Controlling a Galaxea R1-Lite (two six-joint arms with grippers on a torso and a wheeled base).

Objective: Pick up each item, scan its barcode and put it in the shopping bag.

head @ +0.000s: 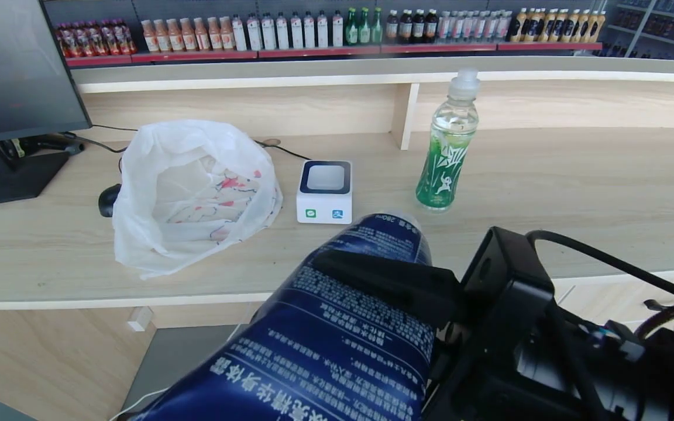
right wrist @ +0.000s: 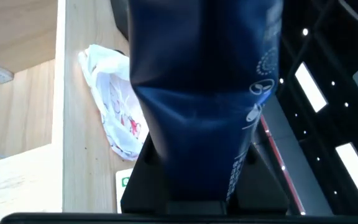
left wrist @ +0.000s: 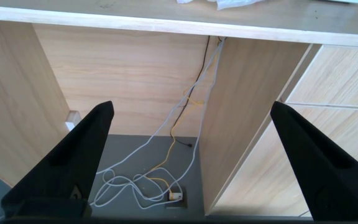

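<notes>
**Desk:** Here, from the head view, what does the next move turn on?

**Photographer:** The right end effector point(head: 387, 280) is clamped across a dark blue pouch point(head: 337, 339), held up off the table point(head: 577, 193). The pouch's long axis runs from the robot toward the scanner point(head: 325, 191), and its far end hangs just short of the scanner, slightly to the scanner's right. The shopping bag point(head: 191, 187) gapes just left of the scanner. A green-labelled bottle point(head: 448, 152) stands upright to the scanner's right.

**Desk:** And the left wrist view?

**Photographer:** The left end effector point(left wrist: 191, 165) is spread wide and holds nothing. It sits below the table's front edge, facing loose cables point(left wrist: 148, 180) on the floor, well apart from the scanner. By my judgement the right arm is plainly the nearer one for the scan.

**Desk:** The right wrist view?

**Photographer:** The pouch point(right wrist: 197, 93) rises lengthwise out of the clenched end effector, with the bag point(right wrist: 114, 112) lying on the table beyond it, near a corner of the scanner.

**Desk:** Any lettering?

**Photographer:** Dense white print covers the pouch, but no barcode is visible on the faces shown. The bottle's label is green with a white figure. Two small coloured icons mark the scanner's front.
</notes>
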